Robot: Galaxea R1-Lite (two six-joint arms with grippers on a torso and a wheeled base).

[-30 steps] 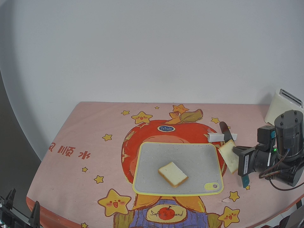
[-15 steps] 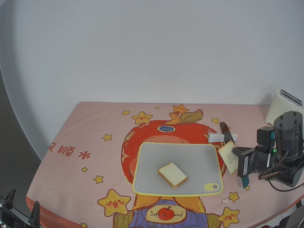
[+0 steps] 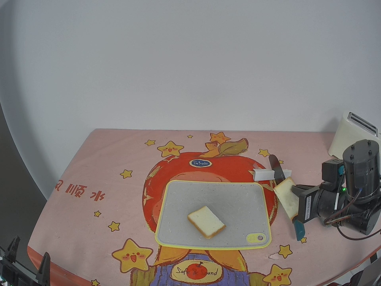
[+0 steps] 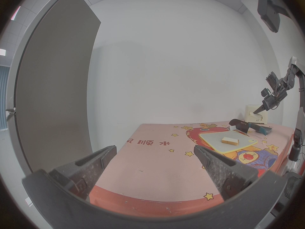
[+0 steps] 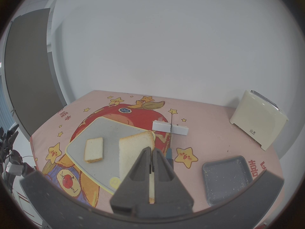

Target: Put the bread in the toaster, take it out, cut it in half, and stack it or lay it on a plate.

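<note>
Black jaws of the right gripper [image 5: 152,150] are closed flat on a piece of bread [image 5: 135,147]. It is held on edge above the table [image 3: 99,167], just off the right-hand side of the cutting board [image 3: 238,197]. The long side of the held piece is seen to run away from the wrist, toward the board. A second piece [image 3: 206,222] is laid flat near the board's middle. Just beyond the held piece, a knife [image 3: 275,168] is propped across a white rest [image 3: 262,174], its teal handle pointed back toward the robot. Farther right, a grey plate [image 5: 226,178] is set near the table's front edge, and the toaster [image 5: 259,118] is stood behind it at the far corner. The left gripper [image 4: 154,148] is held with jaws spread wide and nothing between them, off the table's left front corner, well apart from everything. The plate is judged the likely goal. It lies to the right of the jaws, so a swing away from the board is called for, and the right arm is much the nearer.
</note>
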